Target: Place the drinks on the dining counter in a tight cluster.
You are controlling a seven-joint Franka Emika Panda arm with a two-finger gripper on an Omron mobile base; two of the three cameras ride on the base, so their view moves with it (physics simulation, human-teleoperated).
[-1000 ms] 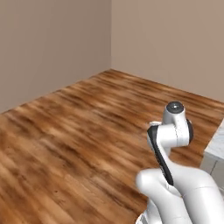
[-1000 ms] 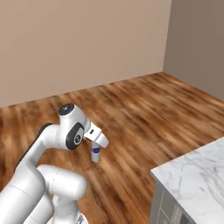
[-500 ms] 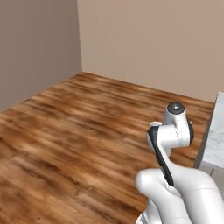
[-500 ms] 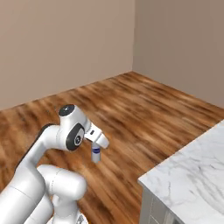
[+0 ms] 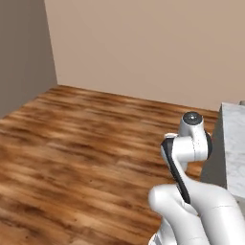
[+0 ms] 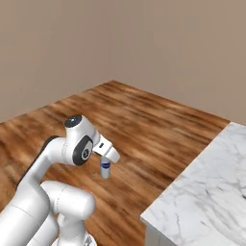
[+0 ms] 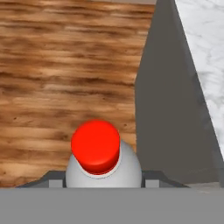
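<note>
The gripper (image 6: 105, 166) is clenched on the small pale bottle (image 6: 105, 169), which hangs upright beneath the hand, above the wooden floor (image 6: 144, 125); in the right base view the bottle shows a blue band on its pale body, with the dining counter (image 6: 206, 192) off to its right and lower in the picture, well apart from it; the bottle is not over the marble top but out beyond the counter's near corner, over the floorboards. In the hand view the same bottle (image 7: 103, 164) sits at the bottom centre, seen from above, its red cap (image 7: 95, 145) round and its grey-white shoulders spreading below; the grey side wall of the counter (image 7: 168, 105) rises to the right of the cap, and the white, grey-veined top (image 7: 203, 48) lies beyond that wall at the upper right. In the left base view the counter's edge (image 5: 234, 143) stands at the right, behind the arm, with beige walls (image 5: 143, 48) closing the room behind the floor.
</note>
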